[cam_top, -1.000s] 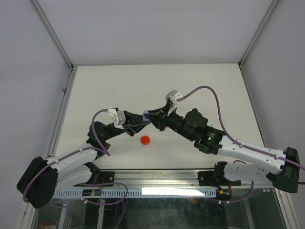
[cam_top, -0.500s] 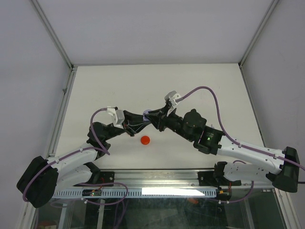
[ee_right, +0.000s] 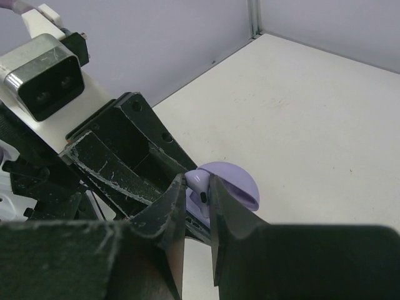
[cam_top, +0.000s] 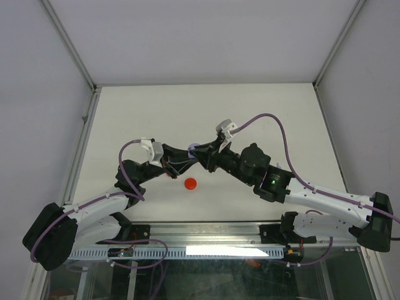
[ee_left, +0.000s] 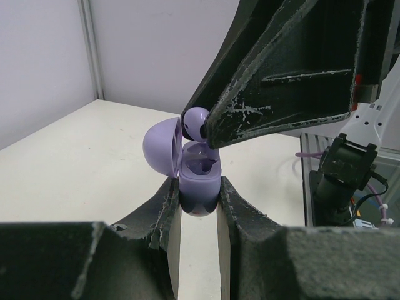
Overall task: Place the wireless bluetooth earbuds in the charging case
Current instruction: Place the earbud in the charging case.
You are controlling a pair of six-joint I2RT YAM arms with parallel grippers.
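One lavender earbud (ee_left: 195, 122), pinched by the right gripper (ee_right: 197, 187), hangs above the case (ee_left: 200, 187).

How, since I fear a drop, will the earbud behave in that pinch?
The earbud looks smooth, rounded and glossy, so it probably slips or twists easily in the right gripper. Tiny and likely light, it could bounce off the case if released early.
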